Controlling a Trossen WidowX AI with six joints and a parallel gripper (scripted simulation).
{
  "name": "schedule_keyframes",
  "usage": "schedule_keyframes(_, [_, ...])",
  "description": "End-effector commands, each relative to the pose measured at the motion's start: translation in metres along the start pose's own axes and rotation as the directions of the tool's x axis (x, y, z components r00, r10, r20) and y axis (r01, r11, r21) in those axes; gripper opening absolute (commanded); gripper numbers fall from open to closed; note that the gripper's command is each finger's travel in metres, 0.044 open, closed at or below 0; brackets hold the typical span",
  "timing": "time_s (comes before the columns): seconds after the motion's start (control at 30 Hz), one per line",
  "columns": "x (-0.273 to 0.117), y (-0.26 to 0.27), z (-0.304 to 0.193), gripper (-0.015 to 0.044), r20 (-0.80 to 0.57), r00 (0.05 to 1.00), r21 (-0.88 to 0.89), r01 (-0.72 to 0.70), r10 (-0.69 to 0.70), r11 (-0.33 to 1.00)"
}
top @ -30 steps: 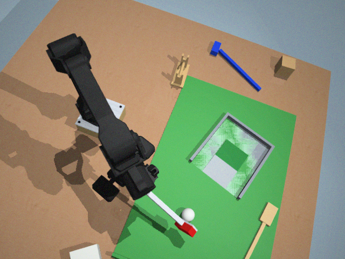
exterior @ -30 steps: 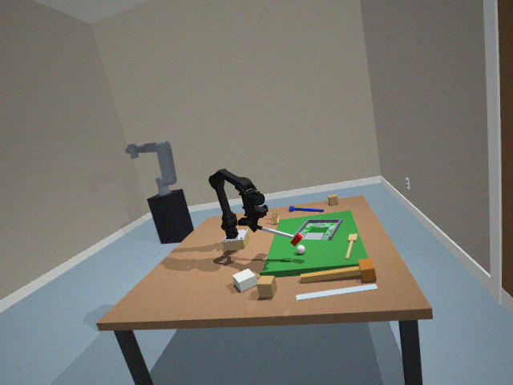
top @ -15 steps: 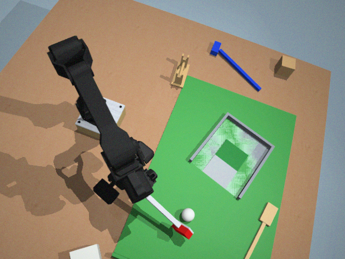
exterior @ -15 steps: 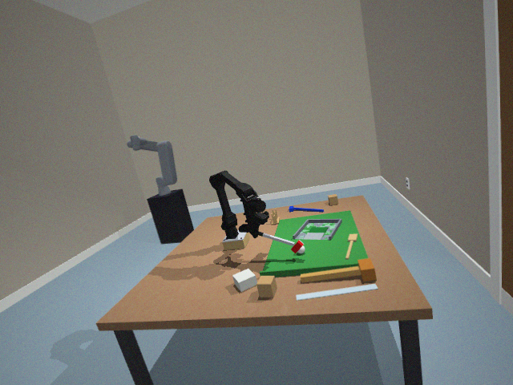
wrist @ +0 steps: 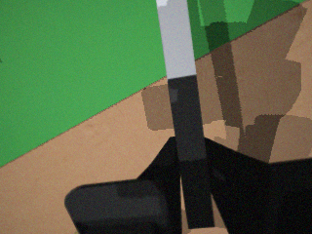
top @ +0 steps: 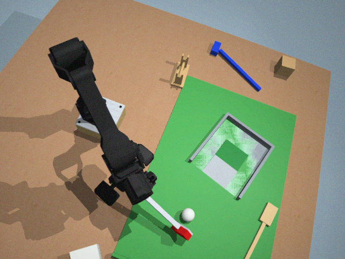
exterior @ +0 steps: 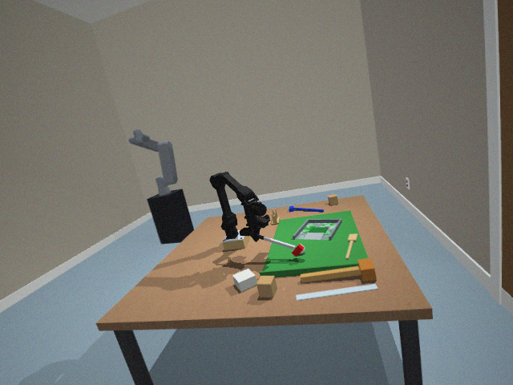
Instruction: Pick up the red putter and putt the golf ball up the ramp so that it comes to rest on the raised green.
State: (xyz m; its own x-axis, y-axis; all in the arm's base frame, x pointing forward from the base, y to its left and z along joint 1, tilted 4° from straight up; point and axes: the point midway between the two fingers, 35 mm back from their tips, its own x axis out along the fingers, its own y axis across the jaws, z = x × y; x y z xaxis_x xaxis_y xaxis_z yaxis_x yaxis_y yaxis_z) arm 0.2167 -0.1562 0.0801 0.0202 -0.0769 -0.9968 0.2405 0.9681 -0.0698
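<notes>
Red putter [top: 170, 218] gripped in hand [top: 139, 195], over the near part of the green mat; one white ball [top: 187, 214] beside its head.

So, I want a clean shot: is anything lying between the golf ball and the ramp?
Nothing visible: bare green mat lies between the golf ball and the grey ramp. The tan mallet sits off to the side.

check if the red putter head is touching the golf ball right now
Apart. The top view shows a strip of green mat between the putter head and the ball; the head sits just behind it.
</notes>
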Motion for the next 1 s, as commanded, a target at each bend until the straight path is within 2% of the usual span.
schedule_keyframes(0.0, [0.007, 0.0, 0.001, 0.0, 0.005, 1.0, -0.004, 0.003, -0.003, 1.0])
schedule_keyframes(0.53, [0.011, -0.001, 0.0, 0.0, 0.0, 1.0, 0.0, 0.0, 0.0, 1.0])
schedule_keyframes(0.97, [0.014, -0.031, 0.0, 0.0, 0.005, 1.0, -0.004, 0.006, -0.006, 1.0])
